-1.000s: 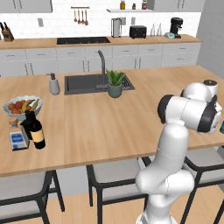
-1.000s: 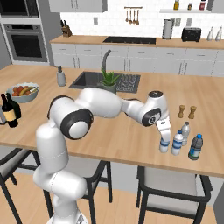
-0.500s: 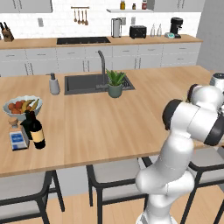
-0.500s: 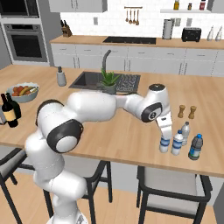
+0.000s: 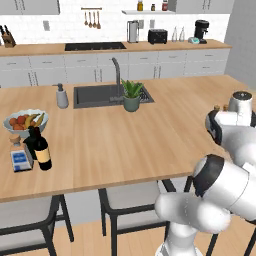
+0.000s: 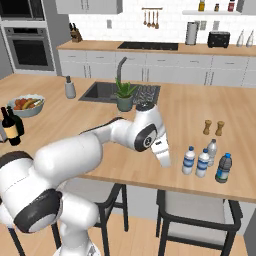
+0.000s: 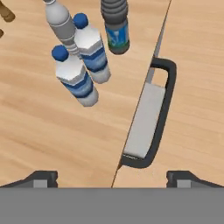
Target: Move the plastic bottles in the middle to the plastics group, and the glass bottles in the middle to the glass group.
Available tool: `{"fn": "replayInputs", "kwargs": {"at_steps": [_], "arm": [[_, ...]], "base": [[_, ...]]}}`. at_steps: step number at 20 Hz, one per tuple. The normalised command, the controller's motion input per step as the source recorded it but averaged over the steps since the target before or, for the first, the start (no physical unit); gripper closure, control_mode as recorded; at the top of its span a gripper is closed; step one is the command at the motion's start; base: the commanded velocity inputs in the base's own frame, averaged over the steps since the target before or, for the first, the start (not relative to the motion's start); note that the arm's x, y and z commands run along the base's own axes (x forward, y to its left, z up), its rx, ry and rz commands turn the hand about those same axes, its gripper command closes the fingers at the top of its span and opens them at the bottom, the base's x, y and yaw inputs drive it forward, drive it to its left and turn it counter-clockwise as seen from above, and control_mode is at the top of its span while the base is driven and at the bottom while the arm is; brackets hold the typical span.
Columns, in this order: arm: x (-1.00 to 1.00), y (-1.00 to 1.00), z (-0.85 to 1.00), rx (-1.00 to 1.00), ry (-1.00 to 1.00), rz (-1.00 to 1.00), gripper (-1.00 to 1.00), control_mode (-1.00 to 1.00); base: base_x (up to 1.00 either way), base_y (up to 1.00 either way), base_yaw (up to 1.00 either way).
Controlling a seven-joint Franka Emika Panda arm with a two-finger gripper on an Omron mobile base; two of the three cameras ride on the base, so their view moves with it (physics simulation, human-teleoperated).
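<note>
Right base view, glossy white hand (image 6: 164, 159) spread, ribbed clear plastic bottles (image 6: 188, 160)

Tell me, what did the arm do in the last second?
The gripper drew back from the plastic bottles toward the counter's near edge, jaws open, holding nothing. The bottles, the shakers and the wine bottle by the fruit bowl stayed put.

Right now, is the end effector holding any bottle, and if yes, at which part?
Nothing is held. The end effector is open above the counter, and the plastic bottles stand free, apart from its fingertips.
</note>
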Motion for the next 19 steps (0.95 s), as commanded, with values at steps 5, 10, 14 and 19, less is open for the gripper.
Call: {"fn": "replayInputs", "kwargs": {"at_steps": [5, 10, 14, 19], "arm": [[-0.01, 1.00, 0.16, -0.11, -0.07, 0.47, -1.00, -1.00], [-0.13, 1.00, 0.56, -0.03, -0.17, 0.46, -1.00, -1.00], [-0.37, 0.89, 0.70, -0.09, -0.17, 0.25, -1.00, -1.00], [-0.70, 0.23, 0.12, 0.01, -0.16, 0.07, -1.00, -1.00]], "base": [[0.00, 0.00, 0.00], [0.00, 0.00, 0.00], [0.00, 0.00, 0.00], [0.00, 0.00, 0.00]]}}
